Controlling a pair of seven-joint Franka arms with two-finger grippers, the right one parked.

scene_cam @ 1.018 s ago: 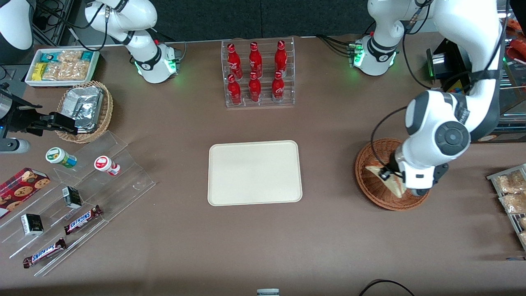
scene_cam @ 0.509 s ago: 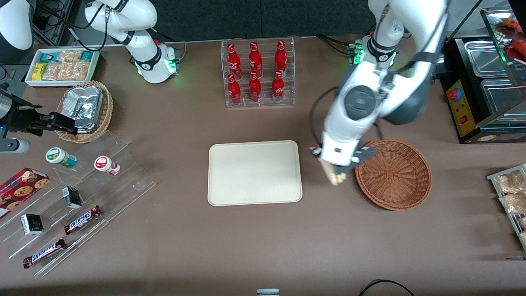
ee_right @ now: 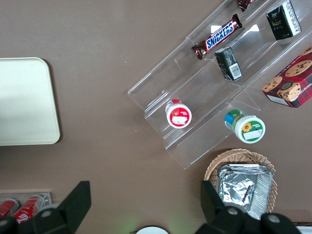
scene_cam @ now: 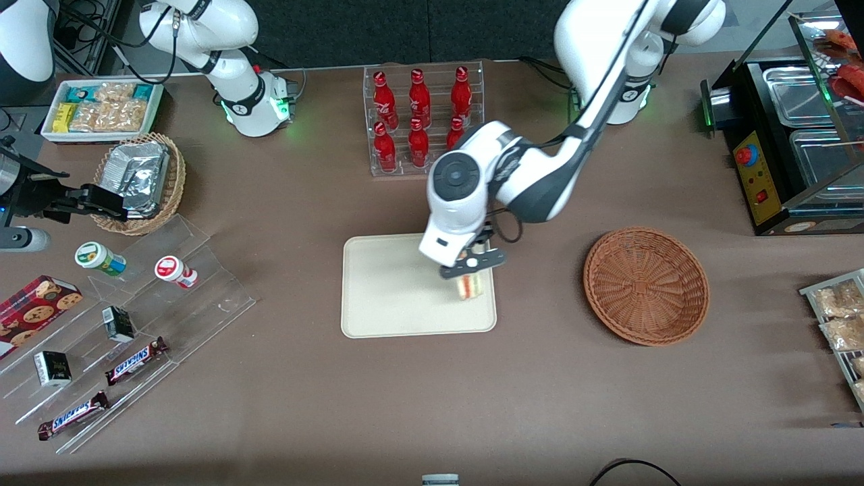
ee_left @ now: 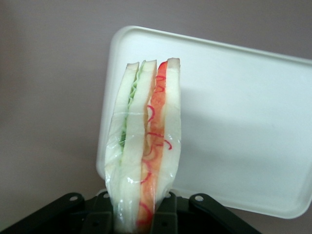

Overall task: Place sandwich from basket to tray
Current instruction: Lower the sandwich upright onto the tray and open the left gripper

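The sandwich (scene_cam: pixel 470 286) has left the basket (scene_cam: pixel 646 285), carried in about a second to above the tray (scene_cam: pixel 398 297) mid-bench. The pincer (scene_cam: pixel 472 266) stays clamped on it; only lowering and release remain.

sandwich (ee_left: pixel 144 146): white, red, pale green | tray (scene_cam: pixel 391 297): cream | basket (scene_cam: pixel 646 285): reddish-brown weave | tool (scene_cam: pixel 472 268): black

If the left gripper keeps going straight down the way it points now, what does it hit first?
Most likely the tray. The gripper, shut on the sandwich, points down over the tray's end nearest the basket; the sandwich's tip would touch first. Height is unclear.
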